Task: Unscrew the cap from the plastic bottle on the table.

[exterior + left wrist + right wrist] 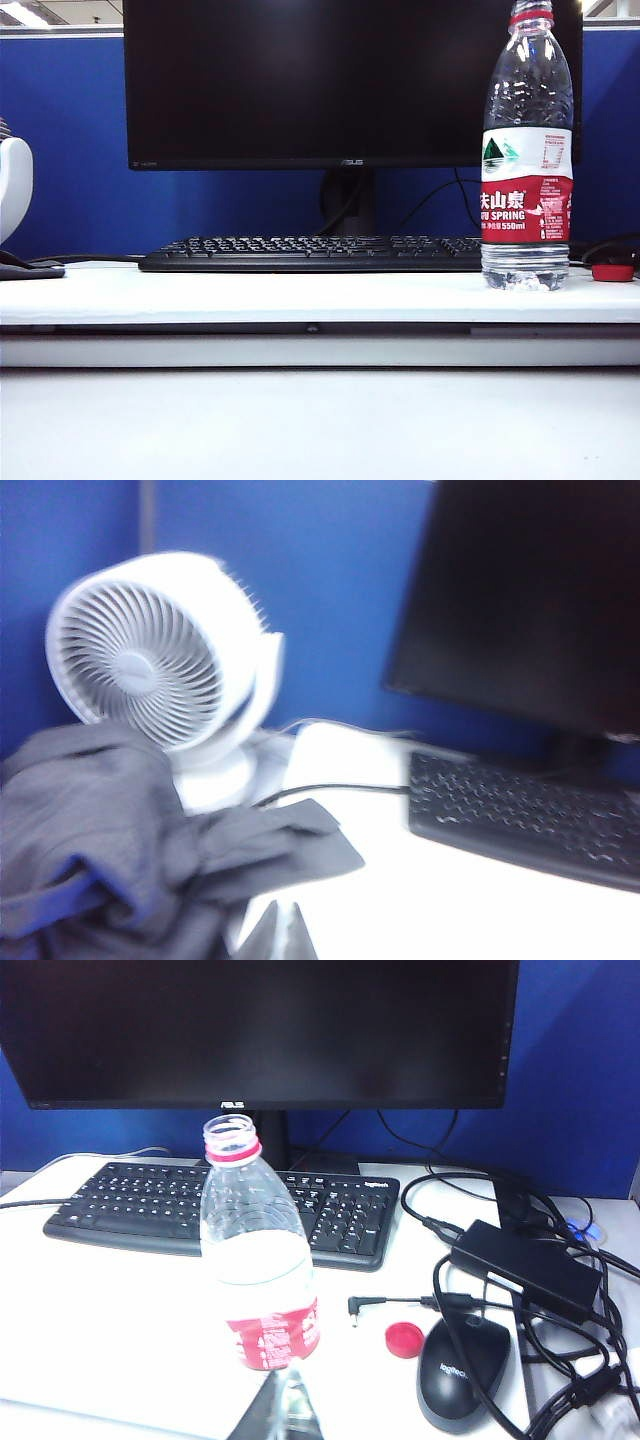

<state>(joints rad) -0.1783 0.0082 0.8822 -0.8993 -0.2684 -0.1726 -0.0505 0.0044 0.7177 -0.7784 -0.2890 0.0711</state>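
Exterior view: the tall clear ribbed plastic bottle stands uncapped on the white table, right of the black keyboard; the small red screw cap lies beside it. Left wrist view: the left gripper, pressed together, hangs near a white fan and grey cloth. Right wrist view: the right gripper, likewise pressed together, sits just before the bottle, with the cap beside a black mouse.

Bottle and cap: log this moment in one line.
plastic bottle: upright, neck open | cap: off, on table beside mouse | hands: both in wrist views
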